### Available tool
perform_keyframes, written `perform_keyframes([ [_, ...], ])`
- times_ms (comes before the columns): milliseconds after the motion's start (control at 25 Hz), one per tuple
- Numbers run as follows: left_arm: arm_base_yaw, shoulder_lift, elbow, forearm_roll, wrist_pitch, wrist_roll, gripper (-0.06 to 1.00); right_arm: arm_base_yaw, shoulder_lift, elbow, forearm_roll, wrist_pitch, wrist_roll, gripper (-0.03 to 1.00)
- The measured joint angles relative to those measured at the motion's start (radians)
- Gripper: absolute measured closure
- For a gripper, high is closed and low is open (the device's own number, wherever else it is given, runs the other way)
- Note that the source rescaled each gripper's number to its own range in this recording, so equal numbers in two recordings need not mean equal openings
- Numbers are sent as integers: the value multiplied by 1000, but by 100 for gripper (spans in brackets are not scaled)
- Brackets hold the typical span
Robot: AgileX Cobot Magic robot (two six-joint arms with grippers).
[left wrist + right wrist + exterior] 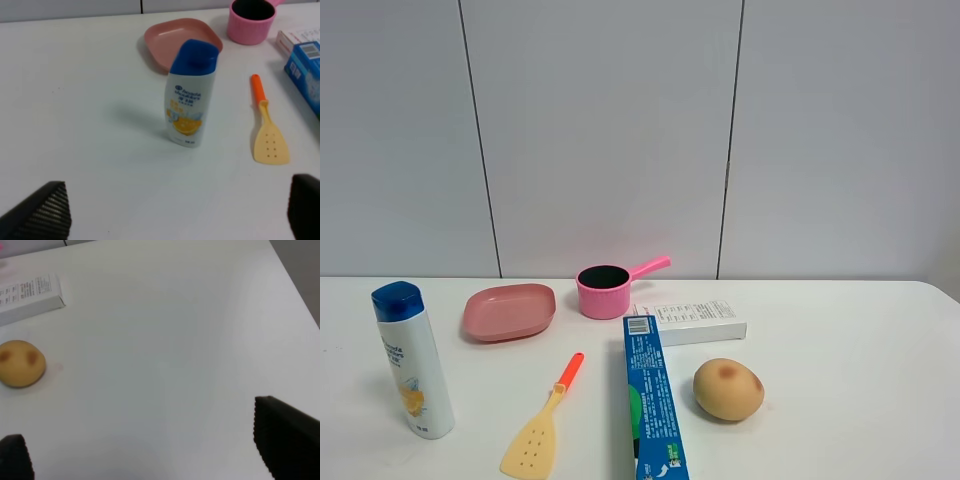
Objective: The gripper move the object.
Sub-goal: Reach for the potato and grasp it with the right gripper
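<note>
The tan-yellow potato-like object [728, 389] with a brownish spot lies on the white table right of the middle; it also shows in the right wrist view [21, 363]. Neither arm shows in the high view. My right gripper [145, 455] is open and empty above bare table, apart from the object. My left gripper [175, 212] is open and empty, hovering in front of the shampoo bottle [191, 92].
A white bottle with blue cap [412, 358] stands at the left. A pink dish [509, 311] and pink saucepan [606, 289] sit behind. A yellow spatula with orange handle [542, 425], a blue box [653, 397] and a white box [692, 321] lie in the middle.
</note>
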Motion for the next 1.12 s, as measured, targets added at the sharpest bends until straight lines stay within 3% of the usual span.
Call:
perform_keyframes([
  [40, 0, 0, 0, 0, 0, 0, -6, 0, 0, 0, 0, 0, 0, 4],
  [1120, 0, 0, 0, 0, 0, 0, -6, 0, 0, 0, 0, 0, 0, 4],
])
